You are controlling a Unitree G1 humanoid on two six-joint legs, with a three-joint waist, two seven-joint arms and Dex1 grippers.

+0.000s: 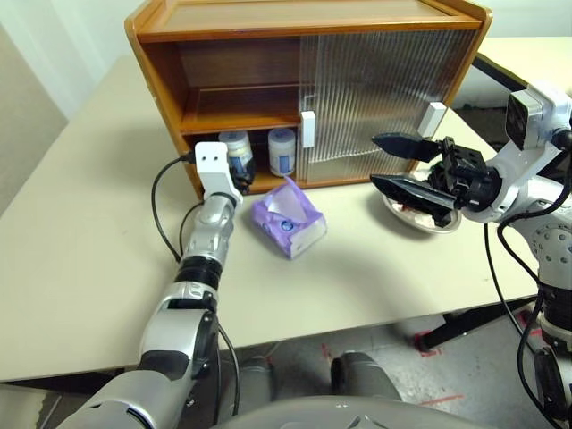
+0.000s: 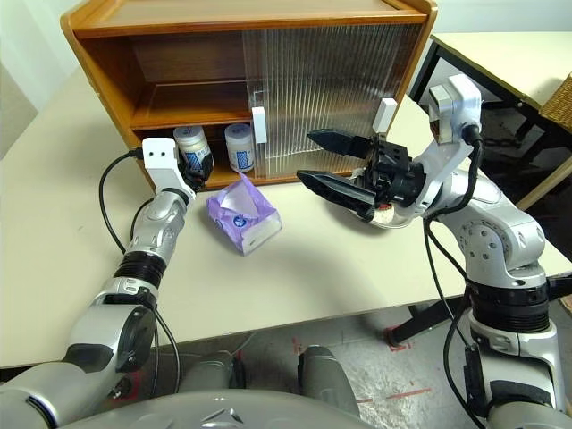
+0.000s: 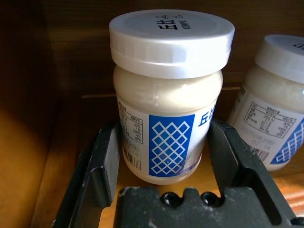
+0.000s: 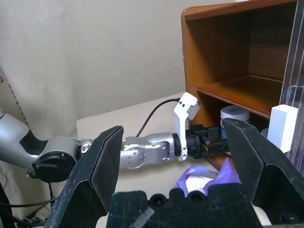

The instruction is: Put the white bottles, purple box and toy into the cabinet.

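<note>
Your left gripper (image 3: 166,187) reaches into the lower compartment of the cabinet (image 1: 232,18), its two black fingers (image 3: 102,173) standing either side of a white bottle (image 3: 168,95). In the left wrist view the fingers sit right against the bottle's lower body, so it reads as pinched, though the contact on each side is too tight to call for sure. The bottle's base looks to be on the cabinet floor. If it is, spread the fingers evenly so neither one drags the label side and tips it, then draw the arm straight back out along the line it went in, keeping clear of the left cabinet wall.

The second white bottle (image 1: 281,150) already stands just beside the first, nearer the ribbed sliding door (image 1: 375,98); don't push the first bottle sideways into it.

Your right gripper (image 1: 407,165) hangs above the desk (image 1: 80,232) with its fingers spread wide and nothing between them, in front of the closed door and over a shallow dish (image 1: 420,219). Keep it parked there until the left arm is out.

The purple box (image 1: 288,217) lies on the desk just in front of the cabinet opening, near your left forearm, so withdraw without sweeping it. I judge it the next thing to go in. The toy I can't make out.
</note>
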